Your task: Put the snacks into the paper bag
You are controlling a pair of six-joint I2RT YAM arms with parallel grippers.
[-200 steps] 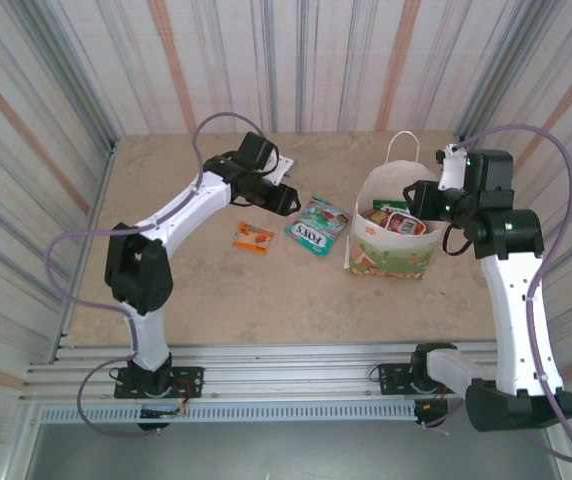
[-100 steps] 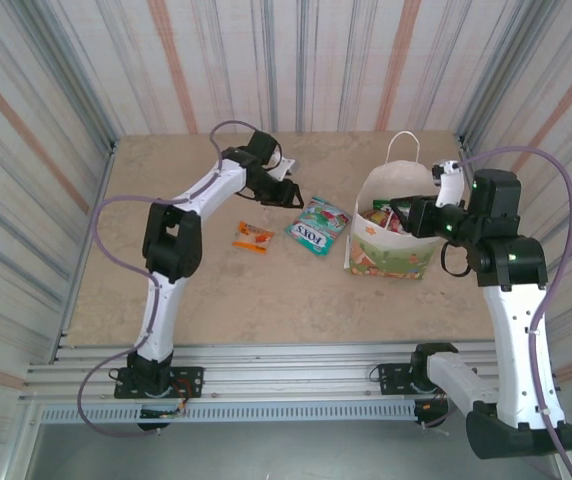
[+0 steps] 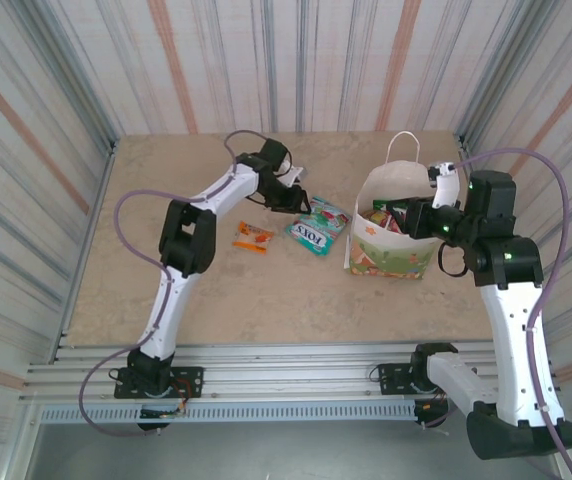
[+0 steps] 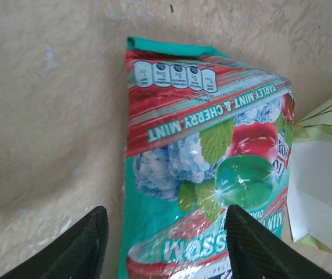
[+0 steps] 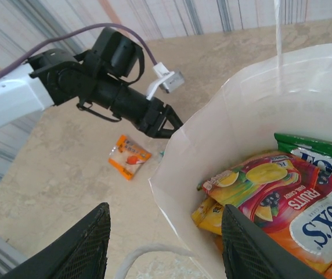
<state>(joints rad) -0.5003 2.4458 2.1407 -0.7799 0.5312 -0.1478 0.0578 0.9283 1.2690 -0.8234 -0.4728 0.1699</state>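
A teal FOX'S packet [image 4: 206,163] lies flat on the table, just left of the paper bag [image 3: 394,250]. My left gripper [image 4: 166,256] hangs open low over it, one finger beside its left edge and the other above its right part. A tiny orange packet [image 3: 253,237] lies further left. The white paper bag stands open, with orange-purple [image 5: 296,200], green [image 5: 311,145] and yellow [image 5: 212,212] packets inside. My right gripper [image 5: 166,256] is open above the bag's mouth, on the right side.
The bag's cord handles [image 5: 154,253] hang near my right fingers, and one stands up at the back [image 3: 402,145]. Corrugated walls [image 3: 56,150] close in the table on three sides. Bare tabletop [image 3: 216,290] stretches in front of the packets.
My left arm has reached right and down to the teal packet, and its jaws have narrowed somewhat. My right gripper has shifted slightly further over the bag's mouth.
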